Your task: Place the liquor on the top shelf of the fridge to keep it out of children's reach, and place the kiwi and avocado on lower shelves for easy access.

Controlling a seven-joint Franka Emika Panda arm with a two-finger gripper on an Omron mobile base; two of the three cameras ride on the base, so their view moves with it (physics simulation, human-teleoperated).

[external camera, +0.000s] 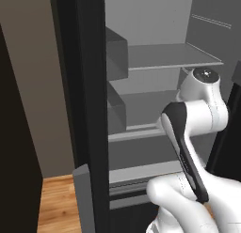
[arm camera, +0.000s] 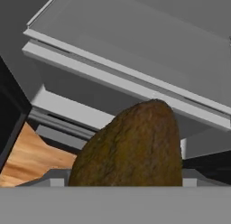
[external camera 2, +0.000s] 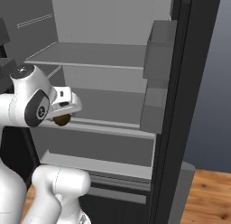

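Note:
The fridge (external camera: 80, 86) stands open, its pale grey inside facing me. My gripper (external camera 2: 62, 117) is shut on the kiwi (external camera 2: 62, 120), an olive-brown ball that looms large in the hand view (arm camera: 131, 146). The kiwi hangs just in front of the raised front lip of the lower shelf (external camera 2: 113, 105), at its left end as the right base view shows it. Well above it lies the thin flat top shelf (external camera 2: 90, 53), bare. In the left base view my own arm hides the hand. The liquor and the avocado are out of view.
Grey door bins (external camera 2: 160, 42) hang on the open black door (external camera 2: 189, 83) to the right. Grey drawer fronts (external camera 2: 99, 148) sit under the lower shelf. Wooden floor (external camera: 56, 204) shows beside the fridge.

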